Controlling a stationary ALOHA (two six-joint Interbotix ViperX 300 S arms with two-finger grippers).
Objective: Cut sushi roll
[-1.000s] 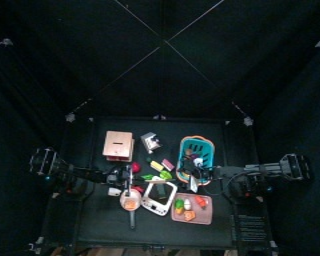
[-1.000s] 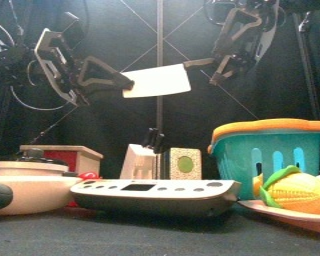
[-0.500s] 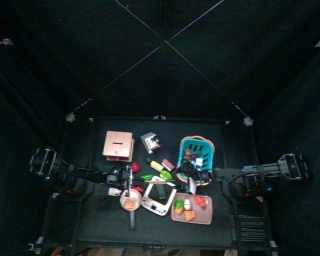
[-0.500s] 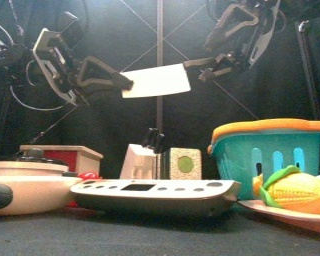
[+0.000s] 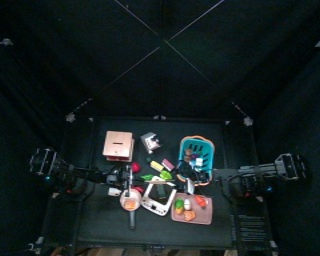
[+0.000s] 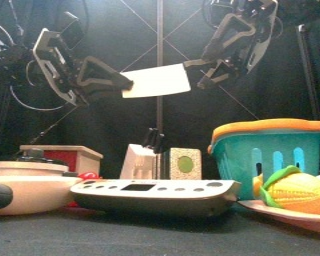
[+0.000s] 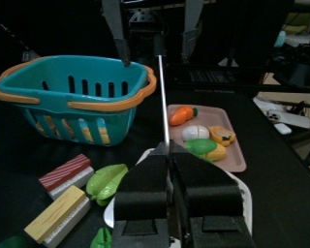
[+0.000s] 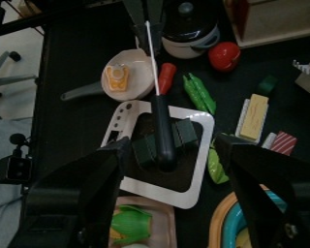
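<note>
White cleaver [image 6: 157, 81] in left tool [image 6: 112, 78]

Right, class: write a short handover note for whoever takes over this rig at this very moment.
Left gripper: shut on the knife, blade held roughly level, high in the air.
Right gripper: open, at the blade's far end, holding nothing.
Sushi roll: cannot pick it out for sure among the things below.
Done: knife picked up. Left: lower it and cut the roll.
</note>
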